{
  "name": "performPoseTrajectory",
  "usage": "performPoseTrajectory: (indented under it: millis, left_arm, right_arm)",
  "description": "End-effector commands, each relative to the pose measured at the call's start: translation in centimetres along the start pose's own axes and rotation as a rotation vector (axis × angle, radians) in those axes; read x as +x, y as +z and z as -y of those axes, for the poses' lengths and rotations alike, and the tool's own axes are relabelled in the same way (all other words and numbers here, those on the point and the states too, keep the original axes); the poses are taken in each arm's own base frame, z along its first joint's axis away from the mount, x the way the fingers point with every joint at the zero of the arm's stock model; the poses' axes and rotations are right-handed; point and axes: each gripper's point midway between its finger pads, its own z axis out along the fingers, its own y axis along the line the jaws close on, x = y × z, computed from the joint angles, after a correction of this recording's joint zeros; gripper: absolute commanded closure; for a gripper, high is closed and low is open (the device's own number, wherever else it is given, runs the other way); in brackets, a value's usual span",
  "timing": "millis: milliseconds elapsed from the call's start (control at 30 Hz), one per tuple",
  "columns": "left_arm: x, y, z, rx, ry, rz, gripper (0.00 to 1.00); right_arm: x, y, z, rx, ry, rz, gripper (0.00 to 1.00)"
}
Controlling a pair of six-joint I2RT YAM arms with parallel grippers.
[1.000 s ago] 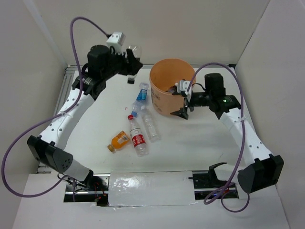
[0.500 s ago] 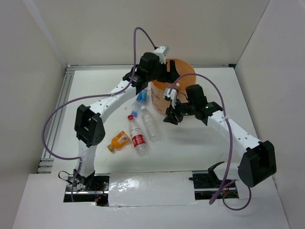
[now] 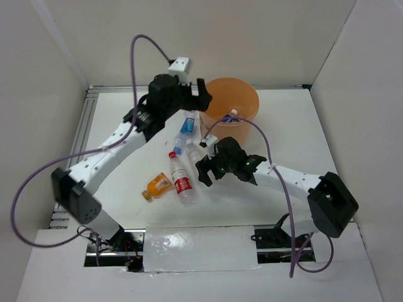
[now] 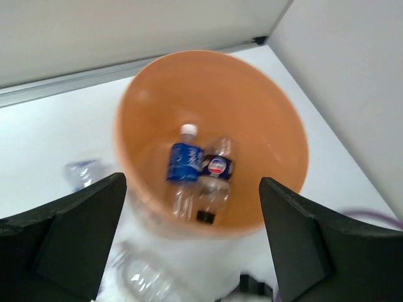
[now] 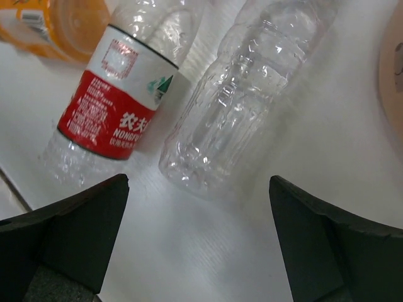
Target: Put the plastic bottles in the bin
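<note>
The peach-orange bin stands at the back of the table, and in the left wrist view the bin holds a blue-labelled bottle and a dark-labelled bottle with a black cap. My left gripper hovers open and empty just left of the rim. On the table lie a blue-labelled bottle, a clear bottle, a red-labelled bottle and an orange-filled bottle. My right gripper is open just above the base of the clear bottle, touching nothing.
White walls close the table on three sides, with a metal rail along the left edge. Purple cables loop over both arms; the right arm's cable crosses in front of the bin. The right arm's elbow sits at the near right.
The left gripper carried a bottle from the far left to over the bin, opened, and has drawn back left, empty. The right gripper moved from the bin's side down-left to the bottles on the table.
</note>
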Motion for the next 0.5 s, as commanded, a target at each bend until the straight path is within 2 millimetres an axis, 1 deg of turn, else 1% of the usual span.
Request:
performPoseTrajectory:
  millis: [0, 33, 67, 100, 133, 167, 200, 233, 267, 300, 333, 367, 400, 433, 467]
  left_arm:
    - [2.5, -5.3, -4.7, -0.177, 0.092, -0.020, 0.01]
    - [2.4, -7.9, -5.1, -0.192, 0.092, -0.006, 0.01]
    - [3.8, -9.1, -6.3, -0.224, 0.094, -0.033, 0.01]
    - [5.7, -10.3, -6.8, -0.239, 0.077, -0.078, 0.01]
    - [9.0, -11.4, -8.2, -0.277, 0.072, -0.143, 0.01]
    - [8.8, -13.4, -8.1, -0.271, 0.053, -0.118, 0.01]
    - [9.5, -14.3, -8.4, -0.289, 0.024, -0.124, 0.01]
    - [11.7, -15.4, -9.1, -0.307, 0.012, -0.171, 0.01]
    - [11.4, -16.7, -9.0, -0.304, -0.008, -0.153, 0.01]
    - [11.9, -17.4, -9.2, -0.319, -0.037, -0.156, 0.01]
    - [13.5, -18.2, -9.7, -0.337, -0.049, -0.198, 0.01]
    - [14.1, -18.7, -9.8, -0.345, -0.061, -0.212, 0.01]
    - [14.5, -19.4, -9.9, -0.349, -0.074, -0.216, 0.01]
    - [15.8, -19.8, -10.2, -0.368, -0.108, -0.244, 0.01]
    - [16.9, -20.6, -10.5, -0.393, -0.119, -0.294, 0.01]
  right_arm:
    - [-2.9, 1.9, 0.9, 0.116, 0.160, 0.110, 0.01]
    - [-3.1, 2.4, 1.0, 0.115, 0.169, 0.112, 0.01]
    - [-2.4, 3.3, 1.1, 0.118, 0.192, 0.082, 0.01]
    - [-2.7, 3.7, 1.3, 0.130, 0.201, 0.092, 0.01]
    - [-2.4, 4.2, 1.9, 0.173, 0.197, 0.086, 0.01]
    - [-2.0, 4.6, 2.2, 0.188, 0.211, 0.079, 0.01]
    - [-1.3, 5.6, 2.4, 0.192, 0.213, 0.056, 0.01]
    - [-1.4, 6.0, 2.8, 0.212, 0.222, 0.054, 0.01]
    - [-1.2, 6.5, 2.7, 0.203, 0.223, 0.042, 0.04]
    - [-0.8, 7.3, 2.8, 0.206, 0.225, 0.022, 0.07]
    - [-0.5, 7.7, 2.6, 0.186, 0.217, 0.012, 0.10]
    - [-0.7, 8.0, 2.4, 0.171, 0.217, 0.011, 0.16]
    - [-0.5, 8.5, 2.3, 0.155, 0.192, -0.004, 0.32]
    - [-1.3, 8.5, 1.9, 0.132, 0.172, 0.009, 0.39]
    - [-1.4, 8.5, 1.4, 0.097, 0.156, -0.001, 0.47]
